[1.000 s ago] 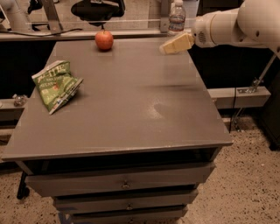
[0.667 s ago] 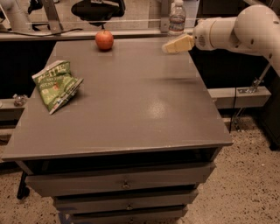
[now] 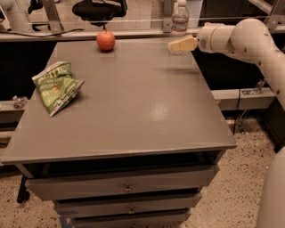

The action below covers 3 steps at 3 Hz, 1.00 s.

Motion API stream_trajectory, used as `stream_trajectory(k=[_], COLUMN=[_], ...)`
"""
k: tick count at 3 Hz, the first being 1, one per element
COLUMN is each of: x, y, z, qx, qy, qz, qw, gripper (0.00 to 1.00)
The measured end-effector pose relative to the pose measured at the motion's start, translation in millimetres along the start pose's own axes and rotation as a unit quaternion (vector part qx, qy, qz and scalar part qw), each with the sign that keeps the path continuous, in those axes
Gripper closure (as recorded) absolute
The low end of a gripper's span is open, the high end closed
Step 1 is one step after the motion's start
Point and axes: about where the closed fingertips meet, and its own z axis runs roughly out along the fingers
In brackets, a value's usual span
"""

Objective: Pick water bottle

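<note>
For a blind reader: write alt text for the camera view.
The gripper hovers over the far right corner of the table, close in front of the water bottle. An apple sits near the far edge; a green chip bag lies on the left.

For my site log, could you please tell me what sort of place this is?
Likely an office or lab: grey drawer cabinet, office chair behind it, speckled floor. The gripper hovers near the water bottle.

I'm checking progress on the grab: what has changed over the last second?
The gripper moved a short way across and sank slightly, hovering at the far edge of the table just short of the water bottle; the arm behind it swung lower. Nothing was grasped. Bottle, apple and chip bag stayed put.
</note>
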Motion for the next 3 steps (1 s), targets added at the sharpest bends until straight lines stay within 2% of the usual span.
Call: stream_trajectory(k=[1,2,3], x=[9.3,15.0,18.1], y=[-13.7,-16.5,-14.3], z=[19.7,40.3,57.4], qx=[0.014,0.021,0.025], qy=[-0.003,0.001,0.008], qz=[0.012,0.025,0.040], qw=[0.9998,0.9995,0.9989], gripper=[0.00,0.00,0.16])
